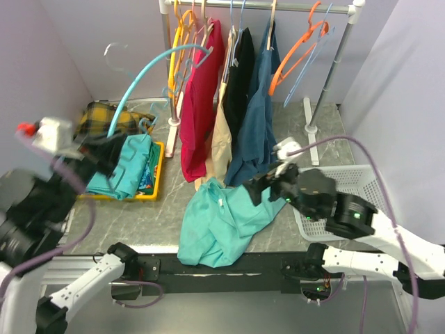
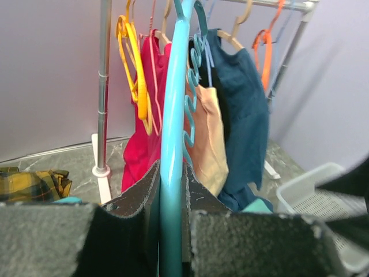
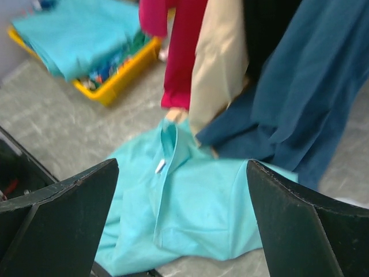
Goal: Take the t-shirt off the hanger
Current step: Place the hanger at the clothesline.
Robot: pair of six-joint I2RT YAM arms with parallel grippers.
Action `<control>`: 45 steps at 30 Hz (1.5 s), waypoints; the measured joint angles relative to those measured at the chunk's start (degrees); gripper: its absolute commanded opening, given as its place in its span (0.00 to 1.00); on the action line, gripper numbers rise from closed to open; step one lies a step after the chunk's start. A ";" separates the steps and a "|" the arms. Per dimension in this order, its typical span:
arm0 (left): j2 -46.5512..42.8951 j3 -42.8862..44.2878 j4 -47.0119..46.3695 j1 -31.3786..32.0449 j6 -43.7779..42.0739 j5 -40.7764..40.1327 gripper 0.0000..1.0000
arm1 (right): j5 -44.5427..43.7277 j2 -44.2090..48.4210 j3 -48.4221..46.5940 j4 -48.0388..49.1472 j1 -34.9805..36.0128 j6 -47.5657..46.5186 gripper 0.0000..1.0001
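Seemingly done: shirt (image 1: 215,226) lies off the hanger (image 2: 173,115), left gripper (image 2: 172,193) clamps it, right gripper (image 3: 181,173) spread wide above shirt; next, park hanger.

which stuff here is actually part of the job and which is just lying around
Job: teal t-shirt on the table; blue hanger; left gripper, shut on the hanger; right gripper, open above the shirt.

Lying about: rack with hanging clothes; yellow tray; white basket; plaid cloth.

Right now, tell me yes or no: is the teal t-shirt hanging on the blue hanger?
No. The teal t-shirt lies crumpled on the table, while the left gripper holds the bare blue hanger.
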State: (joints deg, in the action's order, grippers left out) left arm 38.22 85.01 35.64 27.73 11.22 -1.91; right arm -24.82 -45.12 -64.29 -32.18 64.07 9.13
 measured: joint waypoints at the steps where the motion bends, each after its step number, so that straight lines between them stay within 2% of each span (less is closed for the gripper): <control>1: 2.03 0.02 -1.64 0.00 0.02 -0.66 0.01 | 0.15 -0.57 1.25 0.24 0.22 0.68 1.00; 6: 10.16 -1.51 -9.57 0.00 -0.55 -3.10 0.01 | 0.46 -1.68 5.55 1.07 2.25 4.17 1.00; 11: 16.55 -2.40 -14.78 0.11 -1.55 -4.61 0.01 | -0.81 -1.73 6.67 2.60 7.52 7.58 1.00; 16: 22.23 -0.96 -19.52 2.89 -3.34 -7.78 0.01 | -2.60 -4.52 6.67 3.65 11.69 10.14 1.00; 21: 31.17 6.08 -22.53 8.66 -7.69 -14.38 0.01 | -3.41 -7.13 7.65 4.85 13.55 12.44 1.00; 31: 46.53 17.92 -24.57 17.92 -15.52 -32.68 0.01 | -3.41 -5.84 11.47 7.82 14.16 15.52 1.00; 37: 56.35 28.98 -23.56 18.82 -18.64 -35.95 0.01 | -3.21 -5.55 12.26 9.29 14.43 15.98 1.00; 45: 68.39 44.52 -18.53 17.70 -20.57 -34.69 0.01 | -2.97 -5.38 14.91 11.06 15.19 17.00 1.00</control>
State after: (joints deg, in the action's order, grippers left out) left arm 106.61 129.54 17.10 45.43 -9.34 -36.60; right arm -27.79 -50.50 -49.39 -21.12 79.26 26.13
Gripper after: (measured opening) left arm 0.161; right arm 0.998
